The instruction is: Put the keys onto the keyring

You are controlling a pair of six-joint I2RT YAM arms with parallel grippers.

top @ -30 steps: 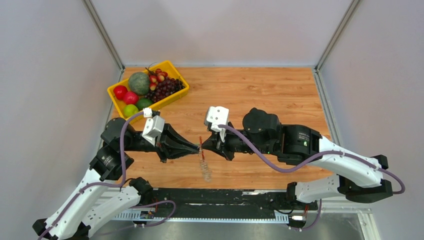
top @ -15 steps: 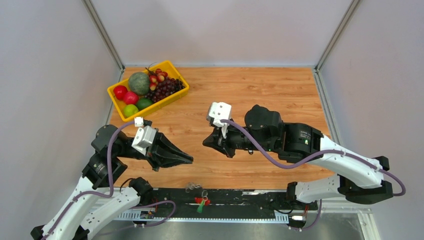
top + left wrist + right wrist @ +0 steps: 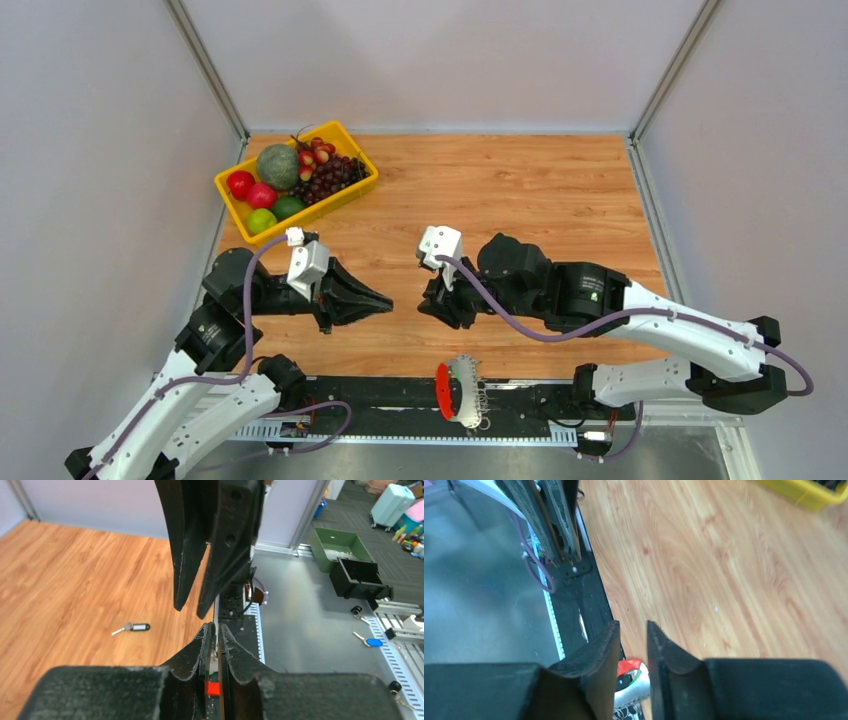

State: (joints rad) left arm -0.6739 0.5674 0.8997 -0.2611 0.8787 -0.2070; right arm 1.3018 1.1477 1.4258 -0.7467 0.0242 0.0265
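Observation:
The keyring, with a red oblong tag and a grey serrated fan piece, lies on the black rail at the near edge, off the wood. It shows below my right fingers in the right wrist view. Its red and green bits show through the slit of my left jaws. A small silver key with a dark head lies on the wood; the top view hides it. My left gripper is shut and holds nothing I can see. My right gripper faces it, open and empty.
A yellow tray of fruit stands at the back left. The black rail runs along the near table edge, with bare metal beyond it. Grey walls close in the left, right and far sides.
One second ago the keyring hung between the two grippers' tips. It has dropped onto the near rail and shifted right. The grippers have drawn apart.

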